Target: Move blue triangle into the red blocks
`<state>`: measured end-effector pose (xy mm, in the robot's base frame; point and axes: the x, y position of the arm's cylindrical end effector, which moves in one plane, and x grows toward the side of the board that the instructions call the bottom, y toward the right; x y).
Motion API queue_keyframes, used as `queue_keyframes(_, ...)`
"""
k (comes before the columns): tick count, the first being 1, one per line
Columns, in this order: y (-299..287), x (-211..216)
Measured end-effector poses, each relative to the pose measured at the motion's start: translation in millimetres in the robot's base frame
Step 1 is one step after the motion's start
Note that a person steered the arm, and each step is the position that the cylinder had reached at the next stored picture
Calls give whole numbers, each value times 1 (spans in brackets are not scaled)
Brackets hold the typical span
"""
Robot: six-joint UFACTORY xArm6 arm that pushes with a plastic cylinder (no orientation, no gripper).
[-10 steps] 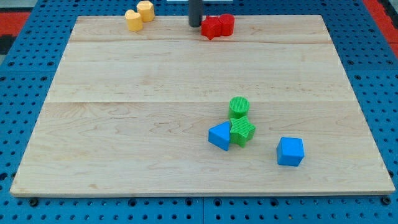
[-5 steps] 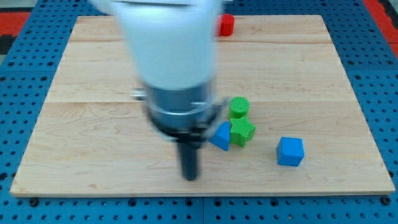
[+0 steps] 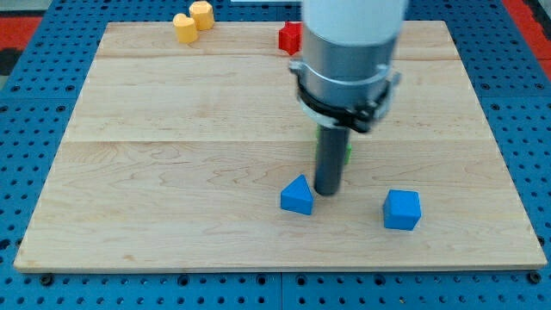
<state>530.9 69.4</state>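
The blue triangle lies on the wooden board below the middle. My tip stands just to its right, close to or touching it. The red blocks sit at the view's top; only one shows, the other is hidden behind the arm. The arm body covers the area above the tip.
Two yellow blocks sit at the view's top left. A blue cube lies at the lower right. The green blocks are mostly hidden behind the rod; a green sliver shows beside it.
My tip has swung from the triangle's lower left to its right side. The blue triangle has shifted slightly left and down, away from the green blocks.
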Motion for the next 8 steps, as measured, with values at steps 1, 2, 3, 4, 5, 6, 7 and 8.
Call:
queue_keyframes(1,2,16)
queue_keyframes(2,-64,-4)
queue_keyframes(3,-94,-2)
queue_keyframes(4,-104,22)
queue_keyframes(5,-128,-7)
queue_keyframes(6,-134,-70)
queue_keyframes(7,-144,-62)
queue_keyframes(8,-144,-6)
